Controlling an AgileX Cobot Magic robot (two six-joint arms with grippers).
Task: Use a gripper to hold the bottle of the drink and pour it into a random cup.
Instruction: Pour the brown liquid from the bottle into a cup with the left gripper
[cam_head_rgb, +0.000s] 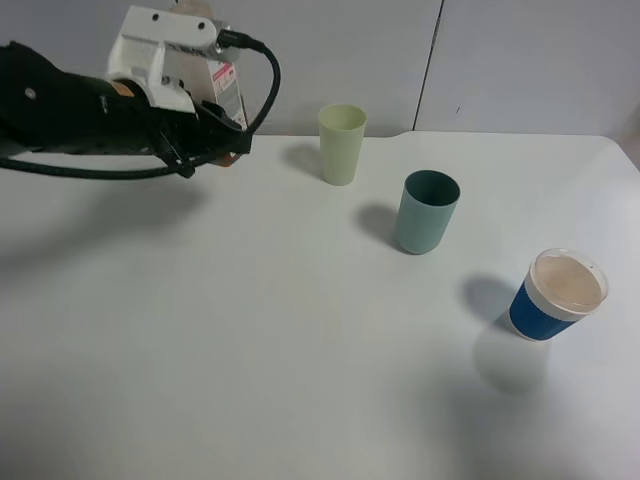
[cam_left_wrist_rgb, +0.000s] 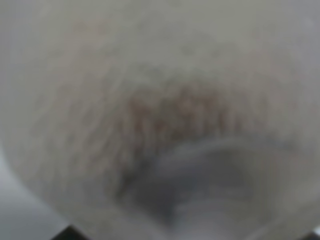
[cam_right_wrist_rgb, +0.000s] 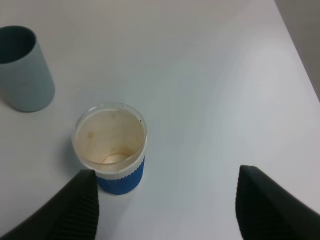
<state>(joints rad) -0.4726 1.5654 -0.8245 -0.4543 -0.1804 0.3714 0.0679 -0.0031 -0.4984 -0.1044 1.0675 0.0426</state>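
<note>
At upper left the gripper is clamped on a half-hidden bottle, its pink-and-white label unreadable.

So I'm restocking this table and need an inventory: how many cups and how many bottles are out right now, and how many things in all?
Cups: 3 (pale yellow-green cup, teal cup, blue cup with a white rim)
Bottles: 1 (bottle with a pink-and-white label)
Total: 4
</note>
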